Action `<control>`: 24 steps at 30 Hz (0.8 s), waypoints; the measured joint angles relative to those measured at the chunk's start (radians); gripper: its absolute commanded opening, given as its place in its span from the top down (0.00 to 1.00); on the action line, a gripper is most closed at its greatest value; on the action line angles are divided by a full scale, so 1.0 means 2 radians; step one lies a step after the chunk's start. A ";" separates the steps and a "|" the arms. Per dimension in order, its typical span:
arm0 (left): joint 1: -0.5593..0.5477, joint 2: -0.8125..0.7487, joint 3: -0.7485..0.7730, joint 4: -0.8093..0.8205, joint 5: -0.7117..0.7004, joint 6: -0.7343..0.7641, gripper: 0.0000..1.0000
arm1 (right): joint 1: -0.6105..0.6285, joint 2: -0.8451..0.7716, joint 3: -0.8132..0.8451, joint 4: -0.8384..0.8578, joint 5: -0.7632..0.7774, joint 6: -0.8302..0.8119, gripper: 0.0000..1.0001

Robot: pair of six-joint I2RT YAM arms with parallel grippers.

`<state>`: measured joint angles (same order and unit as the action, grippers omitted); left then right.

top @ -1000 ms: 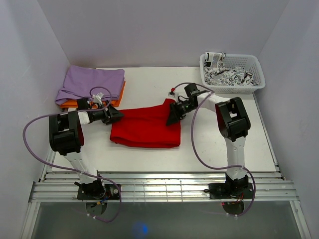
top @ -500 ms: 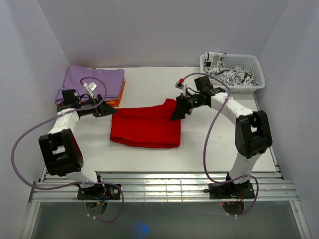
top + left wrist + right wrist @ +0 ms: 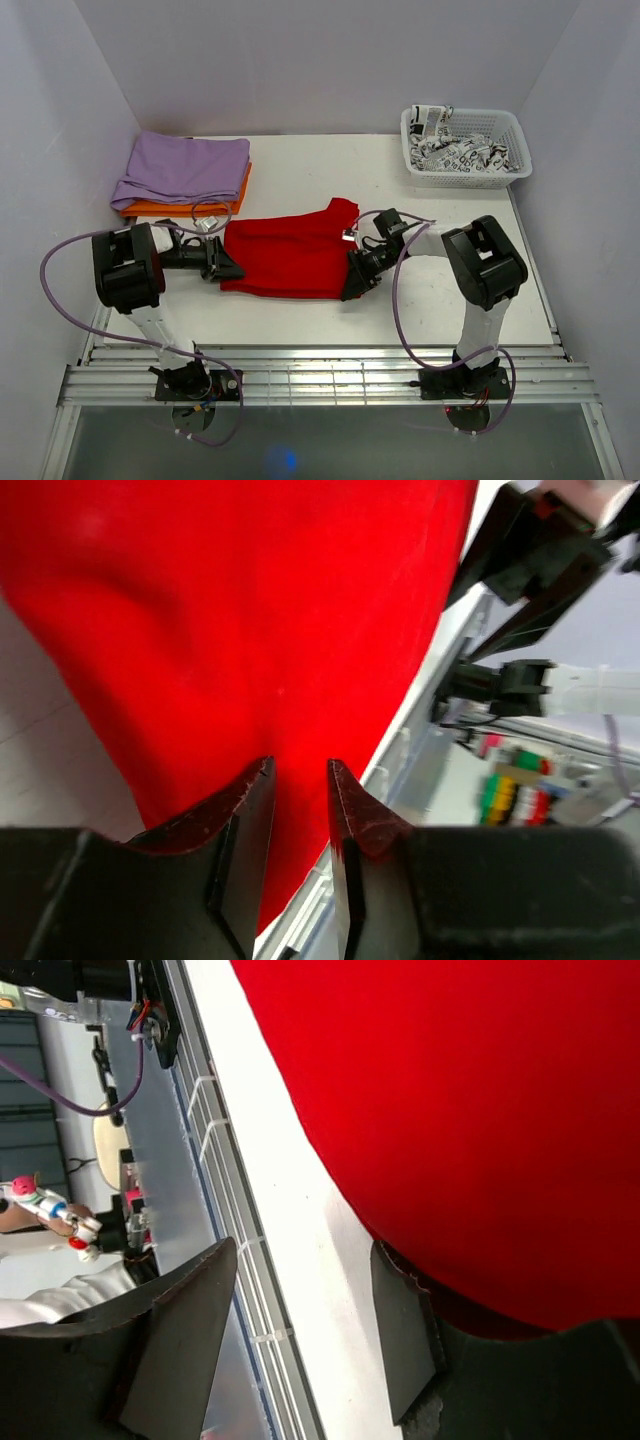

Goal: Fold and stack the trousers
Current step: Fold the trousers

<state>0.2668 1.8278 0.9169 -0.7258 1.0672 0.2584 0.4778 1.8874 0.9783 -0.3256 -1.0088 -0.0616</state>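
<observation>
the red trousers (image 3: 290,258) are lying folded at the middle of the surface (image 3: 300,165). my left pincer (image 3: 228,268) is sitting at their 8 o'clock corner, jaws narrow with red cloth showing in the gap; i cannot tell whether it is gripping. my right pincer (image 3: 353,285) is resting at their 4 o'clock corner, jaws standing wide, one finger (image 3: 405,1345) against the cloth's edge.

We see the trousers (image 3: 295,258) lying in the middle of the table (image 3: 300,165). The left gripper (image 3: 230,267) is at their left end, and the right gripper (image 3: 352,287) is at their right end. At the far left, one folded cloth (image 3: 180,168) lies on top of another cloth (image 3: 165,209). At the far right, a basket (image 3: 470,181) holds a crumpled cloth (image 3: 455,152).
</observation>
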 measured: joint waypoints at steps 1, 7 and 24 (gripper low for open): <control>0.001 0.015 0.004 -0.005 -0.001 -0.004 0.61 | 0.000 0.003 -0.005 0.001 -0.002 0.000 0.40; 0.003 0.010 0.024 -0.040 -0.005 0.023 0.49 | -0.003 -0.006 -0.035 0.012 -0.005 -0.011 0.50; -0.196 -0.130 0.221 0.044 -0.049 0.080 0.46 | -0.130 -0.187 -0.029 0.074 0.107 0.031 0.46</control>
<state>-0.1253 1.5688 1.3590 -0.6376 0.9691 0.4175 0.2180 1.5131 0.9199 -0.1772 -0.7952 -0.0006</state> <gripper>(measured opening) 0.550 0.551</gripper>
